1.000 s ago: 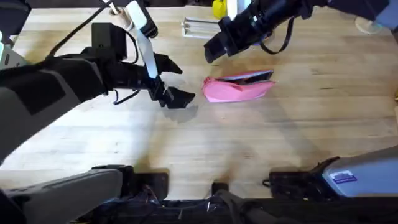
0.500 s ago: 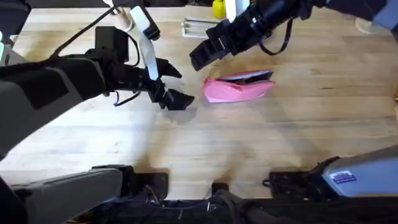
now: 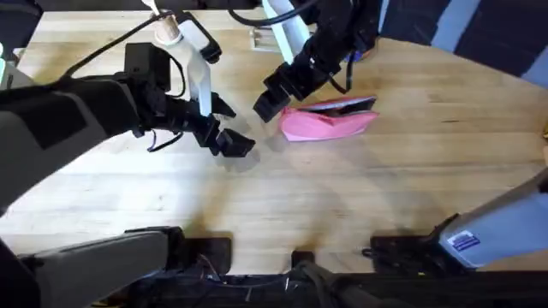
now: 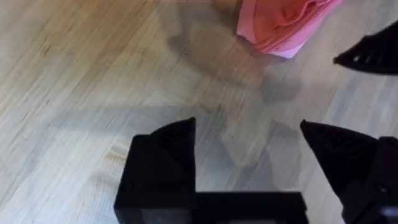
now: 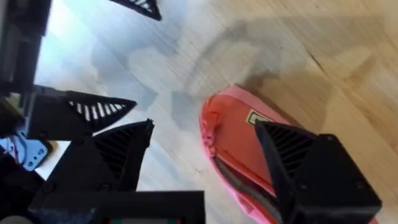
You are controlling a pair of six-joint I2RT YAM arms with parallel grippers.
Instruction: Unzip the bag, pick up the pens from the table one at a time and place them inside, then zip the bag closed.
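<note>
Since a second ago the right gripper (image 3: 269, 101) has swung from above the far side of the bag (image 3: 329, 120) down to its tapered end nearer the left arm, while the left gripper (image 3: 231, 128) has drawn slightly away from that same end. From overhead, the bag lies on the table (image 3: 342, 205) with its long axis running across, from the left arm's side toward the right arm's side, zipper edge on the far side from the bases and showing a dark strip, so it looks at least partly open; the right gripper hangs just beside the bag's tapered end, clearly nearer than the left one, which sits a little apart on the same side with its jaws spread. Beyond the bag, a clear holder (image 3: 270, 37) lies behind the right arm, out of the path. In the left wrist view the fingers (image 4: 163, 149) stand wide with nothing between them, the bag (image 4: 280, 25) lies ahead and off to one side, and a fingertip of the other gripper (image 4: 373, 55) pokes in beside it. In the right wrist view the jaws are wide and empty, straddling the bag's (image 5: 239, 149) pink end, with the zipper edge near the right-hand finger (image 5: 305, 165); no pens can be made out, and nothing blocks a closing grasp on the bag's end
</note>
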